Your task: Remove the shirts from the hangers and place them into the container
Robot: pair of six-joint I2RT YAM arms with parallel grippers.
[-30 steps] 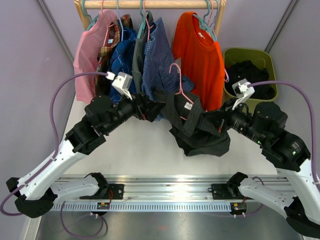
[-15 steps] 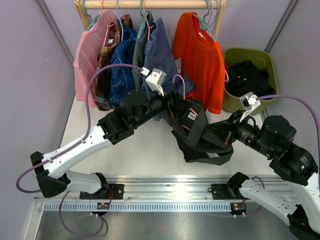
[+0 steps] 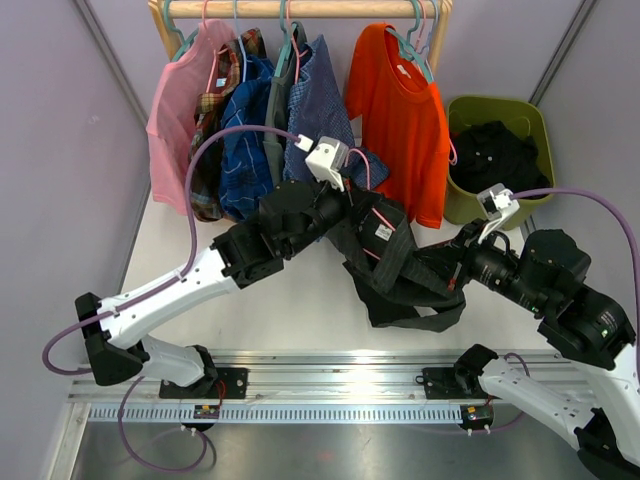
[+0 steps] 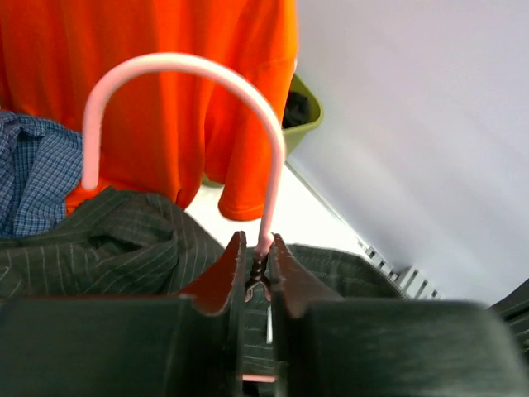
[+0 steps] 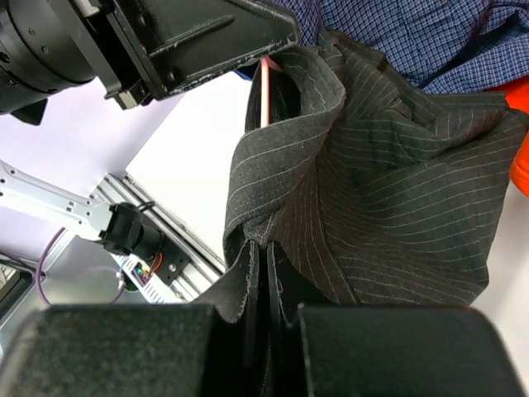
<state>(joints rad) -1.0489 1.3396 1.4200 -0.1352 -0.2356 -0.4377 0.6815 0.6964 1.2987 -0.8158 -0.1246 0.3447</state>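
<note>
The black pinstriped shirt (image 3: 400, 270) hangs bunched above the table between my two grippers, still on a pink wire hanger (image 4: 182, 63). My left gripper (image 4: 258, 246) is shut on the hanger's twisted neck just below the hook, and shows in the top view as the left gripper (image 3: 356, 200). My right gripper (image 5: 266, 248) is shut on a fold of the pinstriped shirt (image 5: 397, 182); from above, the right gripper (image 3: 442, 275) sits at the shirt's right side. The olive-green container (image 3: 541, 118) stands at the back right with dark cloth inside.
On the wooden rail (image 3: 300, 8) hang a pink shirt (image 3: 180, 110), a red plaid one (image 3: 212, 100), a blue plaid one (image 3: 245, 135), a grey one (image 3: 277, 110), a blue checked one (image 3: 322, 110) and an orange one (image 3: 400, 120). Grey walls close in both sides.
My left gripper has swung right from beside the blue shirts to the pink hanger and shut on its neck. My right gripper drew the pinstriped shirt a little towards me.
</note>
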